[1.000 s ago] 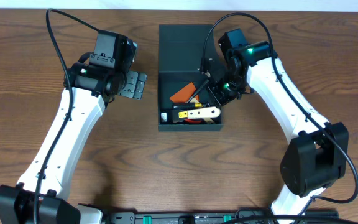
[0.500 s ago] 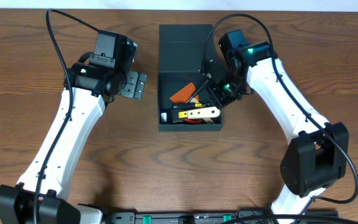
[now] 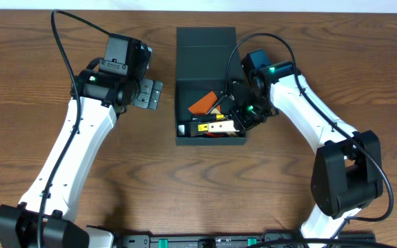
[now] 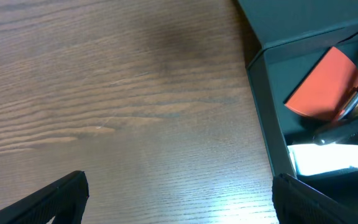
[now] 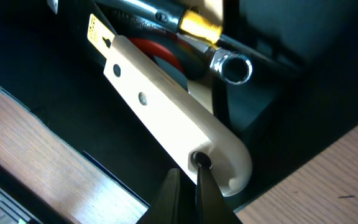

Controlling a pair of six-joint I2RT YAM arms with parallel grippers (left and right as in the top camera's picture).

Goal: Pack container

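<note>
The container (image 3: pixel 210 140) is a dark box at the table's middle, its flap lid (image 3: pixel 205 38) open and lying behind it. Inside lie a cream-handled tool (image 3: pixel 216 126), an orange scraper (image 3: pixel 202 103) and dark metal tools. My right gripper (image 3: pixel 238 118) is shut and empty, low inside the box's right end. In the right wrist view its tips (image 5: pixel 187 175) touch the hole at the end of the cream handle (image 5: pixel 166 106). My left gripper (image 3: pixel 150 94) is open and empty over the table left of the box; its wrist view (image 4: pixel 179 199) shows the box wall (image 4: pixel 263 106).
A dark-handled tool with a yellow collar (image 5: pixel 197 25), a chrome ring end and a red item (image 5: pixel 160 50) lie behind the cream handle. The scraper (image 4: pixel 325 87) shows at the box's left side. Bare wood table (image 3: pixel 129 172) surrounds the box.
My right gripper has moved down and toward the front of the box, onto the right end of the cream handle. The left arm has not moved.
</note>
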